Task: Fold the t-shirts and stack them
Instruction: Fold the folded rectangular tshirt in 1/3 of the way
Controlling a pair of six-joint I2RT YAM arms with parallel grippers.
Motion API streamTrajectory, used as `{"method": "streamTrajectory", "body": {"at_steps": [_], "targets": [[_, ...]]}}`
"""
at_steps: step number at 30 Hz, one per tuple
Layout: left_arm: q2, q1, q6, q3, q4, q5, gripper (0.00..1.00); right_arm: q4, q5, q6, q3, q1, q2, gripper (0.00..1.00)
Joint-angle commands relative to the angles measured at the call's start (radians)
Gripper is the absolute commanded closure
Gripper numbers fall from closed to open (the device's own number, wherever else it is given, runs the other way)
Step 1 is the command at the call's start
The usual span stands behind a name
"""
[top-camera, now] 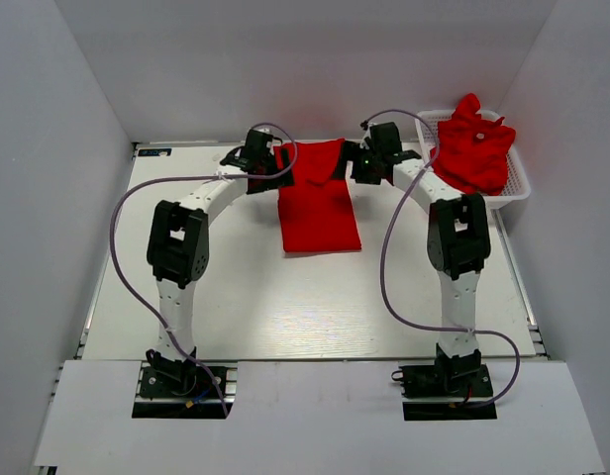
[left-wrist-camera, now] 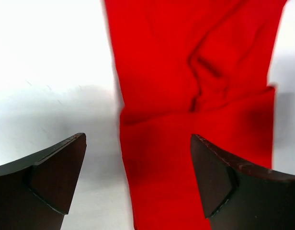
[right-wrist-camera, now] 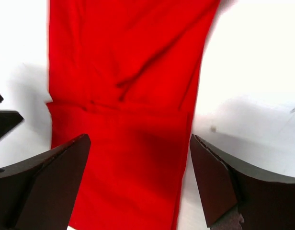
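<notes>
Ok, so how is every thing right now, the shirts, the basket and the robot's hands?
t-shirt on the table: flat, folded into a long strip, not held.
t-shirts in the basket: crumpled heap, unfolded.
basket: upright, holding the heap.
left gripper: open, holding nothing.
right gripper: open, holding nothing.

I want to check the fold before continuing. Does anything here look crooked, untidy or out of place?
The folded t-shirt on the table is not neat: its far part is creased and its side edges do not line up with the near part. The other t-shirts lie crumpled, heaped above the rim of the basket.
</notes>
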Motion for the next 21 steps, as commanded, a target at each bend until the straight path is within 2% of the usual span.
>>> {"method": "streamTrajectory", "body": {"at_steps": [1, 3, 4, 5, 9, 11, 18, 21], "targets": [[-0.071, 0.032, -0.013, 0.053, -0.030, -0.031, 0.00, -0.001, -0.013, 0.000, 0.027, -0.019, -0.065, 0.10], [-0.114, 0.032, -0.013, -0.003, -0.010, 0.000, 0.00, 0.017, -0.005, -0.006, -0.038, -0.016, -0.161, 0.10], [-0.166, 0.032, -0.013, -0.086, 0.010, 0.017, 0.00, 0.028, 0.005, -0.011, -0.074, -0.016, -0.189, 0.10], [-0.192, 0.032, -0.013, -0.129, 0.030, 0.034, 0.00, 0.051, 0.009, -0.011, -0.207, -0.019, -0.242, 0.10], [-0.292, 0.007, -0.002, -0.332, 0.134, 0.125, 0.00, 0.100, 0.004, 0.014, -0.473, -0.020, -0.396, 0.10], [-0.312, -0.004, -0.002, -0.422, 0.164, 0.214, 0.00, 0.121, -0.036, 0.026, -0.544, -0.020, -0.428, 0.10], [-0.312, -0.044, -0.002, -0.569, 0.231, 0.271, 0.02, 0.137, -0.083, 0.035, -0.667, -0.019, -0.441, 0.10], [-0.301, -0.053, -0.002, -0.579, 0.242, 0.281, 0.12, 0.154, -0.114, 0.038, -0.687, -0.017, -0.421, 0.10]]}}
